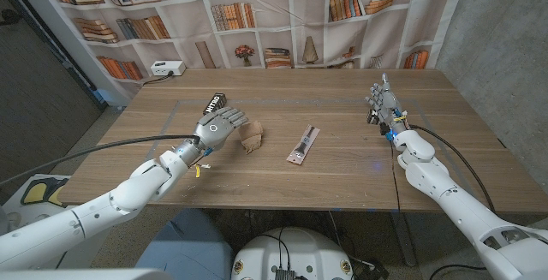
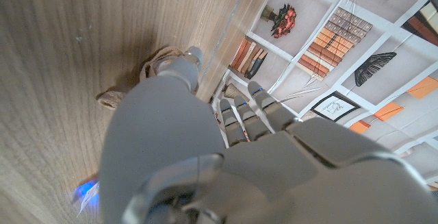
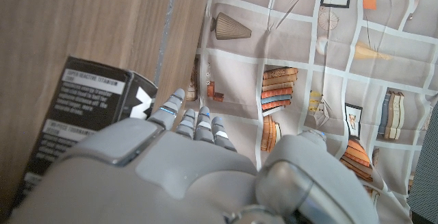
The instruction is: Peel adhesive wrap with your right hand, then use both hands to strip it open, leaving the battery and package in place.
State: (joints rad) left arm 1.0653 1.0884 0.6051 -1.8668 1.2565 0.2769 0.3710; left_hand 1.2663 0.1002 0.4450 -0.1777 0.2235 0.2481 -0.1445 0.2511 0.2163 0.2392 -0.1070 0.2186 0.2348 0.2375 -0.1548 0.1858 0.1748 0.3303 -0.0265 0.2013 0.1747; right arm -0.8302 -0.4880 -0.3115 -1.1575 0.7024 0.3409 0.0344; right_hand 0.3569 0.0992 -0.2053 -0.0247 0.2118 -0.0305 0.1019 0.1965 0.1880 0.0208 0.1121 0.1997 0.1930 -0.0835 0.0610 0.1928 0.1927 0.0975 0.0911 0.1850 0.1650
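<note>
Left hand (image 2: 205, 148) beside crumpled wrap (image 2: 137, 80) — black package (image 3: 82, 121)

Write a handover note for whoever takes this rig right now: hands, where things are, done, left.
Left hand: holds nothing, low over the table, right beside the crumpled brown wrap; whether the thumb touches it cannot be told.
Right hand: holds nothing, raised on the table's right side, fingers spread and pointing level toward the table's back.
Things: the flat strip package, with a dark piece on it that may be the battery, lies mid-table, apart from both hands. A black box lies just behind the left hand.
Done: the wrap looks peeled off and bunched up.
Left: probably only confirming that the package is fully stripped; leave it in place.
</note>
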